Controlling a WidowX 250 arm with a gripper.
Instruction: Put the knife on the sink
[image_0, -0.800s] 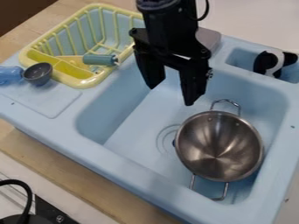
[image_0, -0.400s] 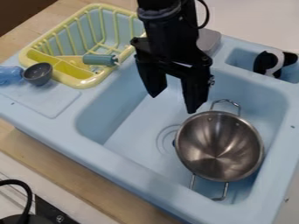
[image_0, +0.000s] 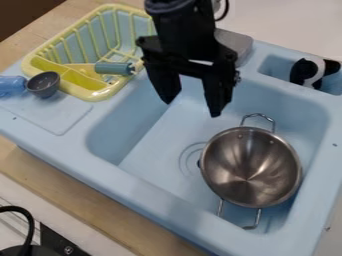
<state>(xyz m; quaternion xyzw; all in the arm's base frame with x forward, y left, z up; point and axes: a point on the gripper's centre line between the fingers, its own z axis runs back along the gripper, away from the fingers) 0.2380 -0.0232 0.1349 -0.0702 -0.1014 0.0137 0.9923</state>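
My gripper hangs over the upper part of the blue sink, its two fingers spread apart with nothing between them. To its left, a utensil with a teal handle lies across the front section of the yellow dish rack; I cannot tell for certain whether it is the knife. The handle points towards the gripper and does not touch it.
In the right half of the basin sits a metal pot with two wire handles. The yellow rack stands upper left, beside a small grey bowl and a blue object. A black-and-white toy occupies the small right compartment.
The gripper dipped slightly, then shifted left and a little up in the view, staying open. The pot, rack and teal-handled utensil have kept their places.
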